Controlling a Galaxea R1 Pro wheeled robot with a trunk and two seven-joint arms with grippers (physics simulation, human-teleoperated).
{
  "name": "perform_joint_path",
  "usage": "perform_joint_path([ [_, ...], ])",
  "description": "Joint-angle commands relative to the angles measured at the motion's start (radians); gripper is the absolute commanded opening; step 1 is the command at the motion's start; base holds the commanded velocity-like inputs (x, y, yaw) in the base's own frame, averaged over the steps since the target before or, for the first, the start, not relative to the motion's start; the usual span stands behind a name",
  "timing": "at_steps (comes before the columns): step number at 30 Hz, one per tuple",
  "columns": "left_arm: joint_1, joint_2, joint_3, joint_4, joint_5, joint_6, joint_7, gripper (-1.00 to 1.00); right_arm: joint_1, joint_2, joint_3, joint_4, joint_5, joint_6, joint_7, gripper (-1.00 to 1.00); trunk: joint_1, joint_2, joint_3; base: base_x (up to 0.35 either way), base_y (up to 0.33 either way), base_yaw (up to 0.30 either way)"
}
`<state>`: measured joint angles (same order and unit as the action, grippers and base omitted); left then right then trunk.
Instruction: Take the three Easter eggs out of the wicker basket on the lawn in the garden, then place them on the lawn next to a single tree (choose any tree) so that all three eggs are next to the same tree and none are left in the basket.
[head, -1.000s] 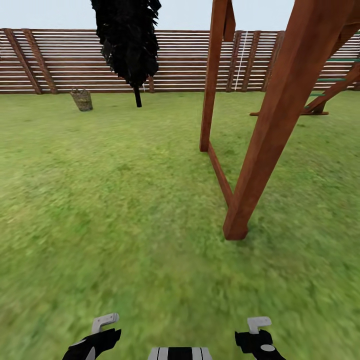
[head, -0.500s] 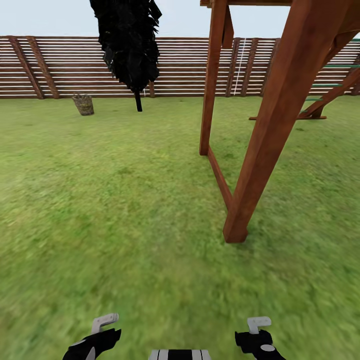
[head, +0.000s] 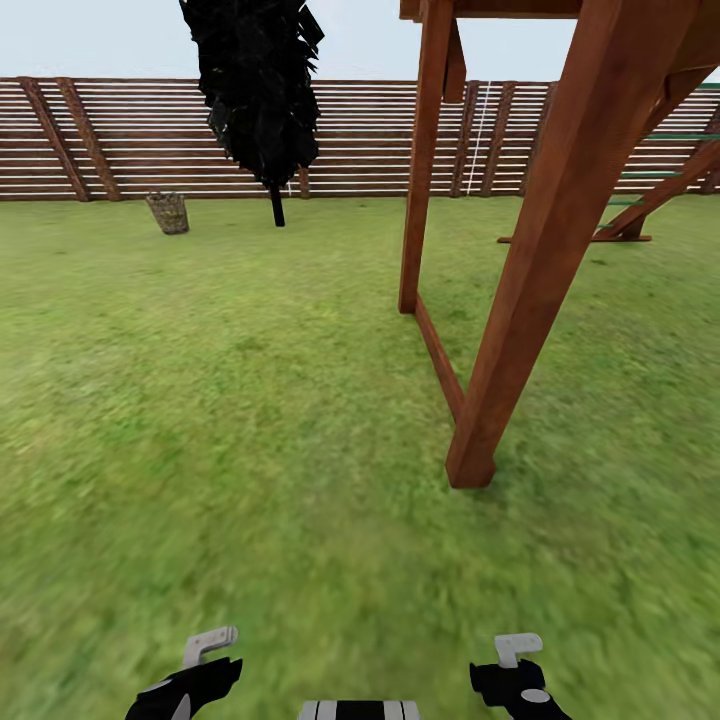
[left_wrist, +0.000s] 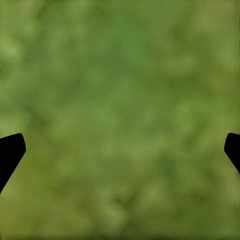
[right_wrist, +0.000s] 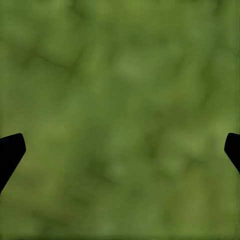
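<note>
The wicker basket (head: 168, 212) stands far off on the lawn (head: 250, 420), at the back left near the fence. From this distance its inside is hidden, so the Easter eggs cannot be seen. The pale-trunked tree is out of view. My left gripper (head: 192, 672) and right gripper (head: 515, 672) hang low at the picture's near edge, over bare grass. In the left wrist view my left gripper (left_wrist: 120, 150) has its dark fingertips (left_wrist: 11, 150) wide apart, open and holding nothing. My right gripper (right_wrist: 120, 150) is just as open above the grass.
A narrow black cypress-like tree (head: 258, 90) stands just right of the basket. A red-brown wooden play frame has a thick slanted post (head: 530, 280) planted close on my right and a ground beam (head: 438, 345) running back. A slatted fence (head: 360, 140) closes the far side.
The whole head picture has shifted slightly downward, so the camera has moved. Both arms hold the same pose and both grippers stay open.
</note>
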<state>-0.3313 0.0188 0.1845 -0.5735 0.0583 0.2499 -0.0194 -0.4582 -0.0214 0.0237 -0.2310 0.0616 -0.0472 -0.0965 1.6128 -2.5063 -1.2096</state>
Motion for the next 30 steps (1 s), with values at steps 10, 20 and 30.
perform_joint_path([
  [10,0.0,0.0,0.003,0.01,0.006,0.005,-0.002,1.0,0.0,0.0,0.002,0.001,0.006,-0.002,-0.004,1.0,0.0,0.0,-0.002,0.121,0.046,0.0],
  [20,0.0,0.0,0.003,0.026,0.006,-0.013,-0.002,1.0,0.0,0.0,0.002,0.001,0.006,-0.002,-0.005,1.0,0.0,0.0,-0.002,0.298,0.105,0.127],
  [30,0.0,0.0,0.003,0.026,0.006,-0.014,-0.002,1.0,0.0,0.0,0.002,0.001,0.006,-0.002,-0.005,1.0,0.0,0.0,-0.002,0.304,0.098,0.007],
])
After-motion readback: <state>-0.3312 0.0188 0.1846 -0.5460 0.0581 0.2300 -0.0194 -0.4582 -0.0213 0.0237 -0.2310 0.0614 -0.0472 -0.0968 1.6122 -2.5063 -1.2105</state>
